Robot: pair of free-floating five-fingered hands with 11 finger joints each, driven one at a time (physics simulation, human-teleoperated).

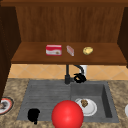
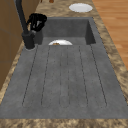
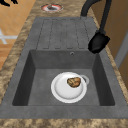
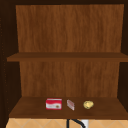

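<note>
Faucet (image 1: 71,72), black, stands at the back rim of the sink (image 1: 50,95), between draining board and basin. Right hand (image 1: 80,78) sits at the spout's end, fingers curled round it; the left side view shows the same hand (image 2: 37,21) beside the faucet column. Below in the basin: white plate (image 3: 62,91) carrying a brown food lump (image 3: 74,82). Left hand (image 1: 33,115) hovers over the sink's front left corner; finger state cannot be told. Red ball (image 1: 67,115) at the front edge. Shelf (image 1: 32,58) above holds a red box (image 1: 53,50), a small packet (image 1: 70,50), a yellowish lump (image 1: 87,50).
</note>
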